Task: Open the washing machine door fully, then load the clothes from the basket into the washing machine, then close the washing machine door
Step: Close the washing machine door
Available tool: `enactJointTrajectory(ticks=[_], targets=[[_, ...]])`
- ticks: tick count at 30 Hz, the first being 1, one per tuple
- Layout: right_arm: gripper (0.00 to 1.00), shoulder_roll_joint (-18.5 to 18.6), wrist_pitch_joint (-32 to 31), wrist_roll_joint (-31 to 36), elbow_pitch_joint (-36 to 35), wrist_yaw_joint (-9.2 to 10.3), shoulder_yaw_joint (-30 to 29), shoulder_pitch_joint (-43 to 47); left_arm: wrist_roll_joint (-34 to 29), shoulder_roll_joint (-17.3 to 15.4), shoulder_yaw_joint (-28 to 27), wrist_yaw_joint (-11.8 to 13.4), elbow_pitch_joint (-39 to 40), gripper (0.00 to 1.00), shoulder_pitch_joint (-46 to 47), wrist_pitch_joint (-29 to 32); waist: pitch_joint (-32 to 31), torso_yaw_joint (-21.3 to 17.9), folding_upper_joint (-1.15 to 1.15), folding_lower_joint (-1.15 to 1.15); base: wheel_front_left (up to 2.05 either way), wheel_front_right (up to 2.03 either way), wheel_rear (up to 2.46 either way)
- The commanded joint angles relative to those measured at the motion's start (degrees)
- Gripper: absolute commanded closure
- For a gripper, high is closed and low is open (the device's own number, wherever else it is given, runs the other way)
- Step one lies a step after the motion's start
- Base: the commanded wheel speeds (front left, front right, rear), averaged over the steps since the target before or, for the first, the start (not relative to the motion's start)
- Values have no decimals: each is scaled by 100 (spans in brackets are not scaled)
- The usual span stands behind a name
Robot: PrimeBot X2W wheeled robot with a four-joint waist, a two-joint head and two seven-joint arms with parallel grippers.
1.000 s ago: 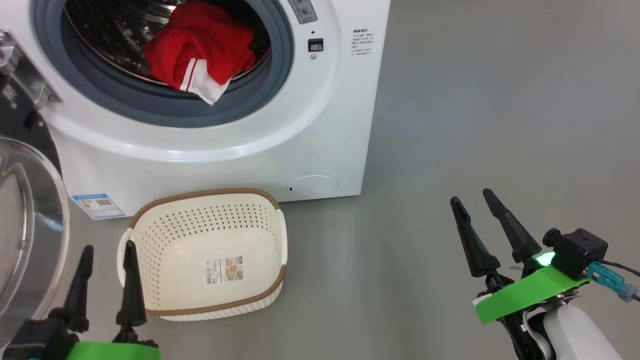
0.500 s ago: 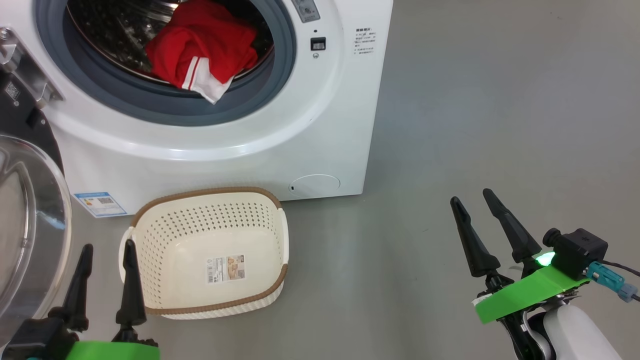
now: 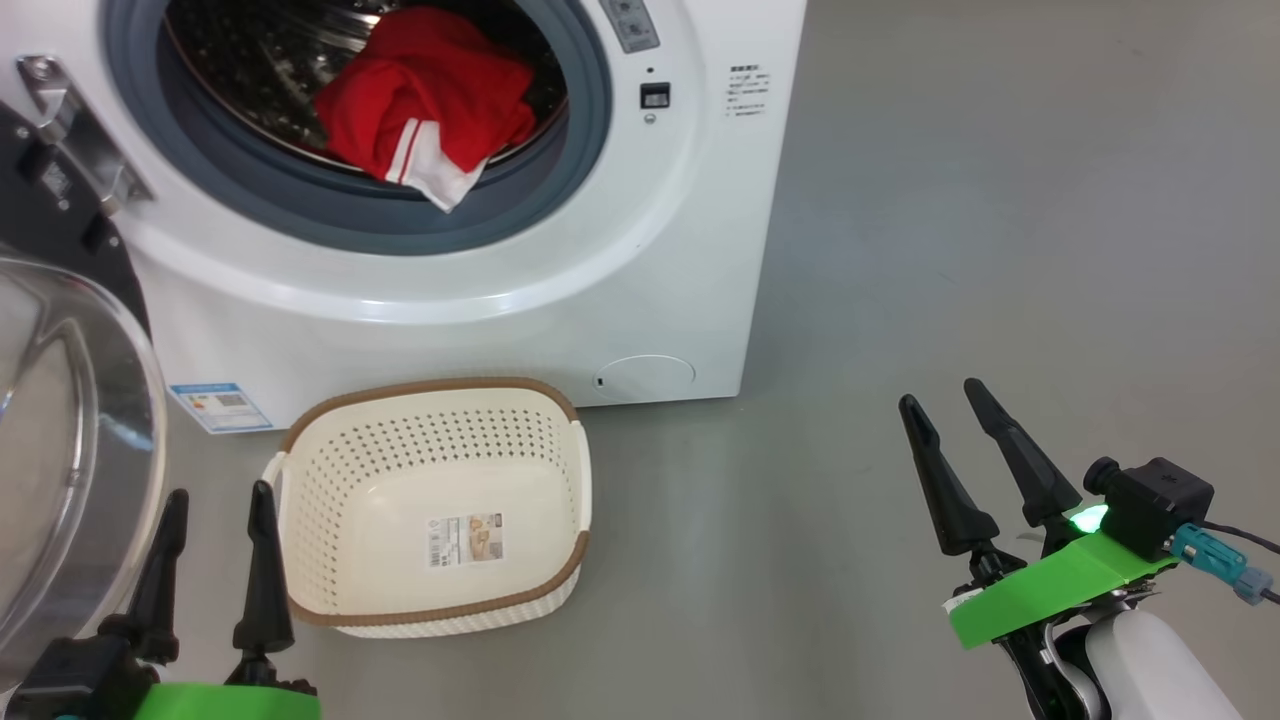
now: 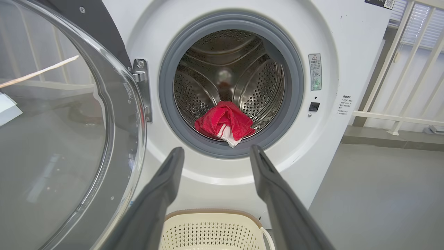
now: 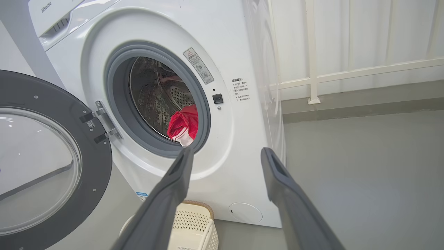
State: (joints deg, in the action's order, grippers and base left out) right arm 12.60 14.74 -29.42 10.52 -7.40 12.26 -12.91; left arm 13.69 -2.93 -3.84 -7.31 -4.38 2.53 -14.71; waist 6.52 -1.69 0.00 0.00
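The washing machine [image 3: 700, 200] stands with its door [image 3: 70, 440] swung wide to the left, black rim and clear glass bowl facing me. The red clothes [image 3: 425, 100], one with white stripes, lie in the steel drum at the gasket's lower lip. The basket [image 3: 560, 470] sits on the floor before the machine with only its label sticker inside. My left gripper [image 3: 220, 492] is open just left of the basket, close to the door glass. My right gripper [image 3: 940, 393] is open over bare floor, right of the machine. The left wrist view looks between open fingers [image 4: 166, 180] at the clothes [image 4: 223, 121].
Grey floor [image 3: 1000, 200] stretches to the right of the machine. A white railing [image 5: 312, 52] runs along the wall behind it. A round service flap [image 3: 645, 377] and a blue energy sticker [image 3: 220, 405] mark the machine's lower front.
The whole head picture has slid a little to the right and down, so the camera has moved. Both grippers keep their place in it and stay open. Clothes, basket and door are unmoved.
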Motion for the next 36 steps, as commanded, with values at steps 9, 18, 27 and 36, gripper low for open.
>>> enactJointTrajectory(ticks=[9,18,27,36], targets=[[0,52,26,-76,-106,-9,165,25,-59,-53,-208,-14,51,0,80,-29,-71,361,0,0,0,0,0],[0,92,26,-118,-57,-9,265,47,-90,-34,-252,44,43,0,3,-29,-179,821,0,0,0,0,0],[0,94,26,-142,-19,-9,317,64,-46,-17,-281,119,56,0,-38,-29,-283,1169,0,0,0,0,0],[0,80,26,-170,3,-9,341,119,-12,-5,-258,260,44,0,-129,-29,-387,1656,0,0,0,0,0]])
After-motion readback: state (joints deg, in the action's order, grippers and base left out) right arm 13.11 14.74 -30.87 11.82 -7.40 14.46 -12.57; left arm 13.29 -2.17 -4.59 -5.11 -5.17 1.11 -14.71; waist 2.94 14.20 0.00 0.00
